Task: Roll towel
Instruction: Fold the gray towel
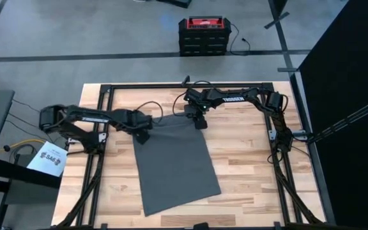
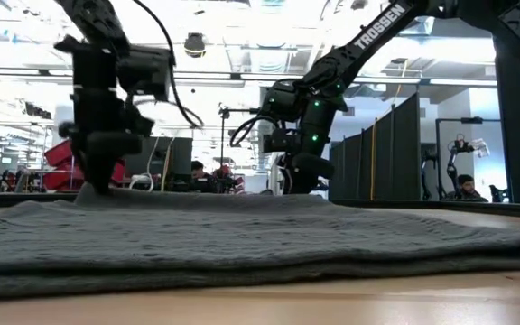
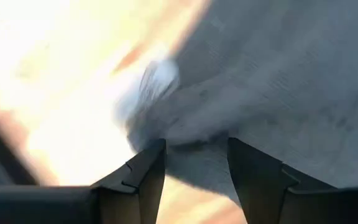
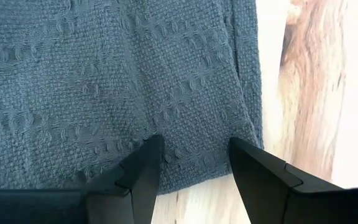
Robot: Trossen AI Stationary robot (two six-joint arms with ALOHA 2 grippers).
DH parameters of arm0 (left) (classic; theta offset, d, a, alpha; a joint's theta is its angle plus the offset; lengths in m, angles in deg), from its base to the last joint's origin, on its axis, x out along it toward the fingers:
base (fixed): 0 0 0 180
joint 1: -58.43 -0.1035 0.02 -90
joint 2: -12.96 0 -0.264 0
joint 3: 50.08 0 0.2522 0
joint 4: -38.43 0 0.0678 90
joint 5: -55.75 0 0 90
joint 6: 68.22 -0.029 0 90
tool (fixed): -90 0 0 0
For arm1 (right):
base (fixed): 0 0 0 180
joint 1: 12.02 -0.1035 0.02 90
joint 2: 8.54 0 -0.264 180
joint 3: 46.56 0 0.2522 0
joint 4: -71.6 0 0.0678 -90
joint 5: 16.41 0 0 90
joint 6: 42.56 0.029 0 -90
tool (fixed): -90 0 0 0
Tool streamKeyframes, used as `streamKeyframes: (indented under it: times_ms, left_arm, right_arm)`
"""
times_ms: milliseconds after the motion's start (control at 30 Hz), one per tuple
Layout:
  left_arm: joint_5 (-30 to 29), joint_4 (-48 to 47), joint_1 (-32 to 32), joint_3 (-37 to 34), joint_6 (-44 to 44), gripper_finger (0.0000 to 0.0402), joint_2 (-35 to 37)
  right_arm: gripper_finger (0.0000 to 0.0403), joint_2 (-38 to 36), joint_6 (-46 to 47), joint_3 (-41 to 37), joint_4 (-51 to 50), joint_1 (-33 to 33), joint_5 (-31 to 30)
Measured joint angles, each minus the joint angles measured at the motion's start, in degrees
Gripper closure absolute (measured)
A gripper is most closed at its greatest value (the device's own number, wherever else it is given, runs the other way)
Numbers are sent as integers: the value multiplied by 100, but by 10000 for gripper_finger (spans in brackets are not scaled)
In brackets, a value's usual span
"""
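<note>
The dark grey towel (image 1: 174, 169) lies flat on the wooden table, its long side running from the far edge toward the near edge, slightly askew. My left gripper (image 1: 143, 136) points down at the towel's far left corner (image 3: 185, 134), open, with the corner between its fingers. My right gripper (image 1: 200, 123) points down at the far right corner (image 4: 241, 134), also open, its fingers astride the far hem. In the low view the towel (image 2: 260, 235) fills the foreground, with both grippers (image 2: 93, 185) (image 2: 301, 185) down at its far edge. My left gripper comes from above at the towel's far left corner (image 3: 194, 140), a fingertip on either side of it; whether the tips touch the cloth I cannot tell. My right gripper comes from above over the far hem beside the far right corner (image 4: 191, 155); whether its tips touch the cloth I cannot tell.
Bare wood (image 1: 254, 160) lies right of the towel and a narrower strip (image 1: 110, 172) left of it. The black arm frames (image 1: 280, 137) run along both table sides. A black toolbox with a red top (image 1: 202, 35) stands on the floor beyond the far edge.
</note>
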Motion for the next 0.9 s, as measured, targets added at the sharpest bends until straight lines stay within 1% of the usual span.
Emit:
streamKeyframes:
  times_ms: [67, 167, 300, 400, 467, 567, 667, 767, 833, 900]
  left_arm:
    - [-250, -114, 0, 1, 213, 244, 287]
    - [-293, 187, 68, -55, 434, 244, 546]
    - [207, 456, 391, -176, 609, 244, 572]
    - [578, 716, 784, -344, 949, 244, 574]
    - [725, 861, 1117, -397, 1226, 244, 574]
    - [732, 949, 1625, -409, 1704, 244, 542]
    - [731, 1084, 2064, -409, 2164, 244, 443]
    - [738, 1293, 2403, -409, 2515, 244, 186]
    - [738, 1460, 2571, -409, 2661, 244, -42]
    - [783, 1587, 2708, -409, 2791, 244, -273]
  right_arm:
    - [226, 0, -3, 0, 4, -2, -26]
    - [226, -4, -4, -1, 30, -2, -28]
    - [226, -81, -61, -4, 85, -4, -69]
    - [226, -243, -167, -31, 172, -2, -152]
    - [226, -330, -218, -27, 459, -34, -105]
    - [226, -260, -418, 4, 702, -231, -64]
    - [230, -155, -499, -39, 875, -462, -359]
    - [256, -220, -326, 27, 1616, -573, -377]
    - [292, -216, -357, 74, 1799, -631, -385]
    - [344, -79, -391, 125, 1920, -726, -389]
